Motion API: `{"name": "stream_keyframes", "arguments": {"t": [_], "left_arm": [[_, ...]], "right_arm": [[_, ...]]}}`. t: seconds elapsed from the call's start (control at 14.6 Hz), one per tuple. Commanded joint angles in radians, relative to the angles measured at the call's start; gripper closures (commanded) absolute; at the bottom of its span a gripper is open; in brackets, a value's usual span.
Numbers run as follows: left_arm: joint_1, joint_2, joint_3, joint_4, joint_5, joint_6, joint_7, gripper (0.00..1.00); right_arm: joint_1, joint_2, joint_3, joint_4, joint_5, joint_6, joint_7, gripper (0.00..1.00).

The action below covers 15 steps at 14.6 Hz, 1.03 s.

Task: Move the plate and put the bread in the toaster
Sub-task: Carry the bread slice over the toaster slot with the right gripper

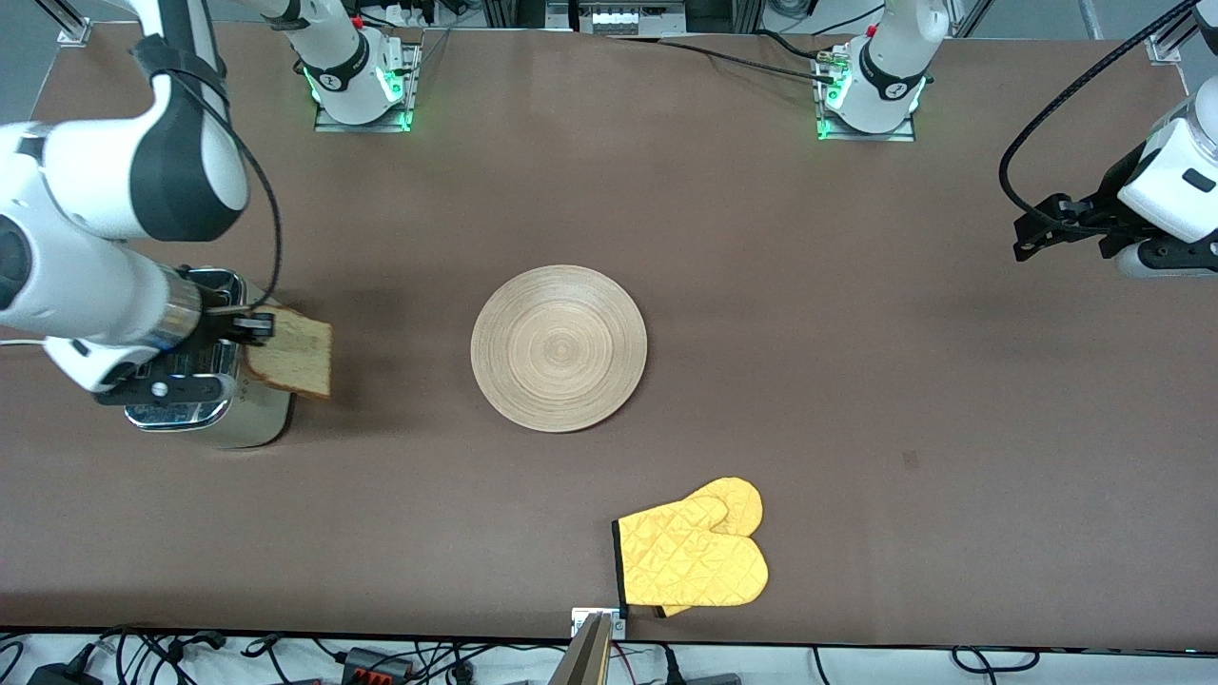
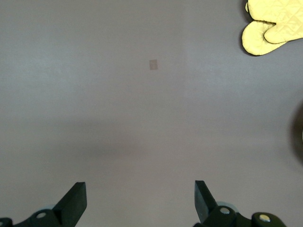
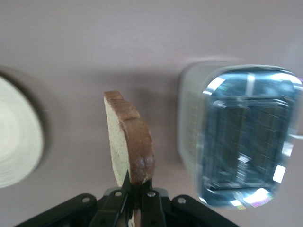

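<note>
in the front view we see the brown table (image 1: 856, 381). the plate (image 1: 559, 348) lies flat near the middle of it. the toaster (image 1: 224, 409) stands close to the table's edge at the right arm's end. the right gripper (image 1: 249, 328) is up in the air over the toaster, pinching the bread (image 1: 295, 358) by one edge. the bread hangs just beside the toaster, on the side toward the plate. a yellow oven mitt (image 1: 695, 557) lies by the edge nearest the camera. the left gripper (image 1: 1032, 238) waits over the table's edge at the left arm's end.

in the left wrist view the left gripper (image 2: 140, 201) has its fingers spread wide with nothing between them. the mitt (image 2: 272, 26) shows in one corner.

in the right wrist view the right gripper (image 3: 135, 198) is pressed tight on the crust of the bread (image 3: 128, 146). the toaster (image 3: 241, 137) sits beside the bread, and its slots have nothing in them. a bit of the plate (image 3: 16, 132) shows at the picture's edge.
</note>
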Motion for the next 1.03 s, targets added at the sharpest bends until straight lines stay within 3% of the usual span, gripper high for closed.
{"name": "stream_keyframes", "arguments": {"t": [0.0, 0.34, 0.62, 0.96], "left_arm": [[0.006, -0.004, -0.007, 0.015, -0.006, -0.012, 0.007, 0.0], [0.005, -0.004, -0.007, 0.016, -0.006, -0.012, 0.007, 0.0], [0.005, -0.004, -0.007, 0.016, -0.006, -0.01, 0.006, 0.0], [0.005, -0.004, -0.007, 0.016, -0.006, -0.012, 0.007, 0.0]], "right_arm": [[0.007, -0.017, -0.004, 0.063, -0.129, -0.04, 0.027, 1.0], [-0.016, -0.005, -0.073, 0.057, -0.206, -0.125, 0.03, 1.0], [-0.016, 0.012, -0.077, 0.025, -0.279, -0.113, 0.019, 1.0], [-0.016, 0.035, -0.074, 0.002, -0.272, -0.082, 0.026, 1.0]]}}
